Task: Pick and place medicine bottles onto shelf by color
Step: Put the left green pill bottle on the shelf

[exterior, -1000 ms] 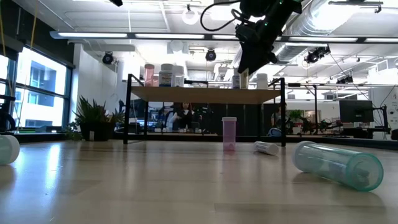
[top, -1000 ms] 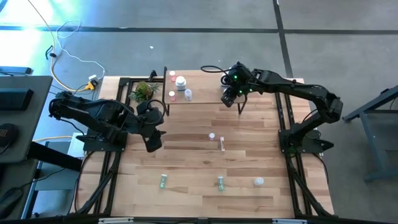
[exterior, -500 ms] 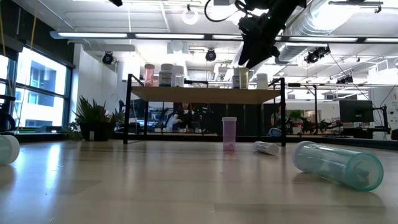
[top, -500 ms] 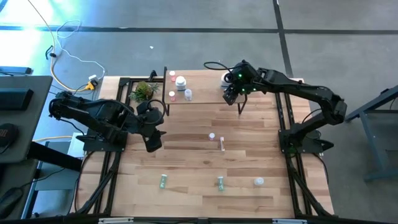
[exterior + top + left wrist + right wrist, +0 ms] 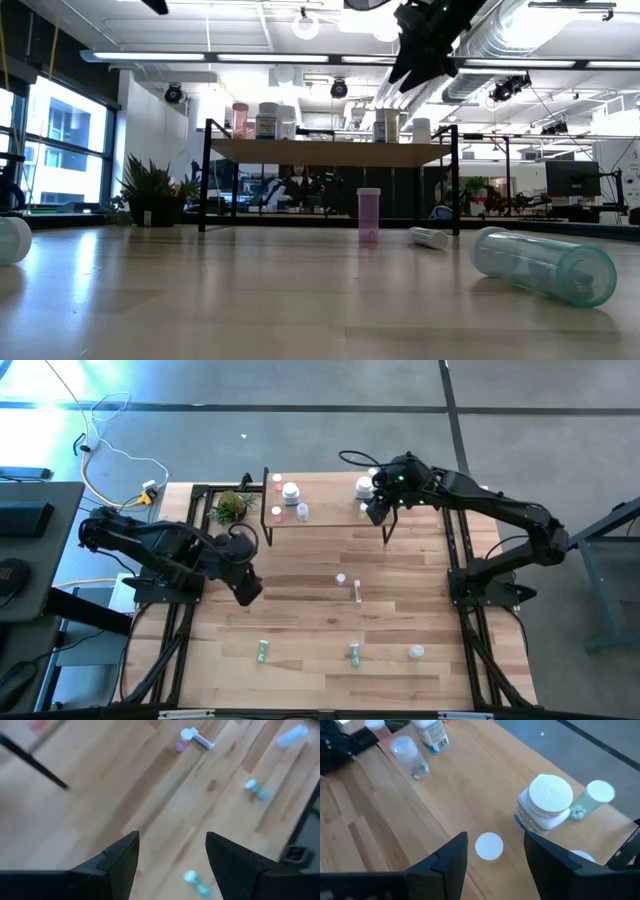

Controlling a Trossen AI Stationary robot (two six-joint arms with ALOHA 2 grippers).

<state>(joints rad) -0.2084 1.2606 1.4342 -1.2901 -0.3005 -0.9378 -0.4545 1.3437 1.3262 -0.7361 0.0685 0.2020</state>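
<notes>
Just beyond the right gripper's point(image 5: 492, 857) empty, parted jaws a small white-capped bottle point(image 5: 489, 846) stands on the shelf point(image 5: 465, 795) (wide white jar point(image 5: 545, 807) farther), while the left gripper point(image 5: 172, 852), likewise parted, hovers over the worktop point(image 5: 320, 615).

The high view looks straight down on the whole table point(image 5: 300, 610). The low view sits at tabletop height, facing level toward the shelf point(image 5: 330, 152). The right wrist view looks closely down on that shelf; the left wrist view overlooks the tabletop farther off.
</notes>
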